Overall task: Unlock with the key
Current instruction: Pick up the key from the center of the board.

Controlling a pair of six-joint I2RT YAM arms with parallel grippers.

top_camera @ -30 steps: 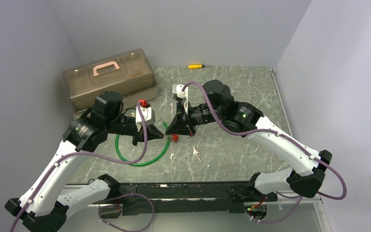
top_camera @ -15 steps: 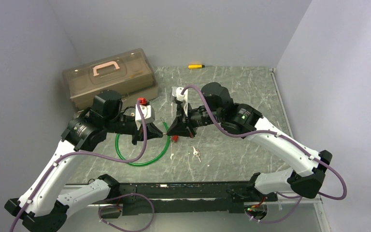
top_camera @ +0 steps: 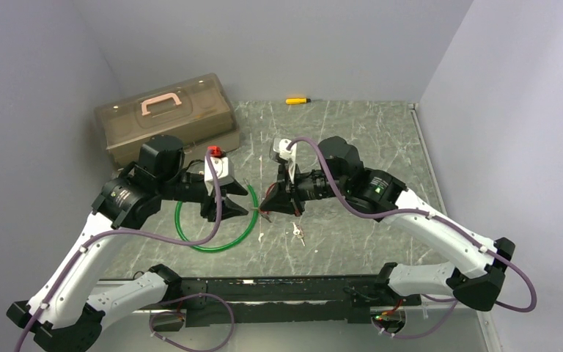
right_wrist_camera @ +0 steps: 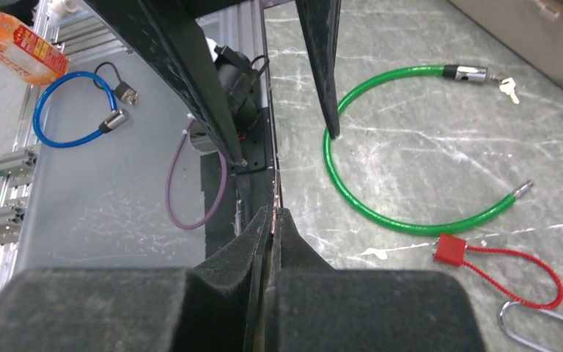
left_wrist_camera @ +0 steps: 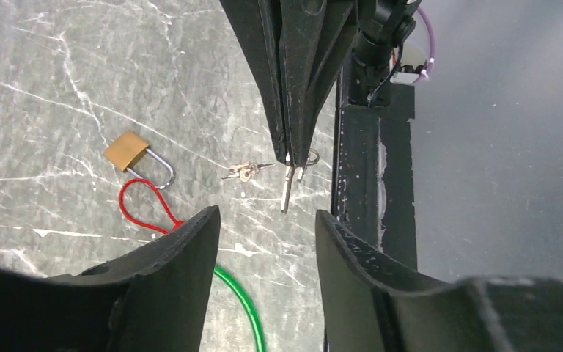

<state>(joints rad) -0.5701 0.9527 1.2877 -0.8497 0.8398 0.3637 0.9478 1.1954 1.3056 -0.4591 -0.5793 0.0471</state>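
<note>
**A:** The right end effector point(left_wrist_camera: 292, 155) is clamped shut on the key point(left_wrist_camera: 286, 192), and the blade sticks out past its tips, pointing sideways at the left end effector.

**B:** And the left end effector point(left_wrist_camera: 265, 214)?

**A:** Partly open, nothing in it (it faces the key).

**B:** Where's the padlock point(left_wrist_camera: 126, 150)?

**A:** Lying loose on the worktop, off to one side of the blade, with its shackle through a red cable point(left_wrist_camera: 146, 209). The shackle end faces the key, so I'd judge the keyhole points away. The left looks free to lift and turn it.
</note>
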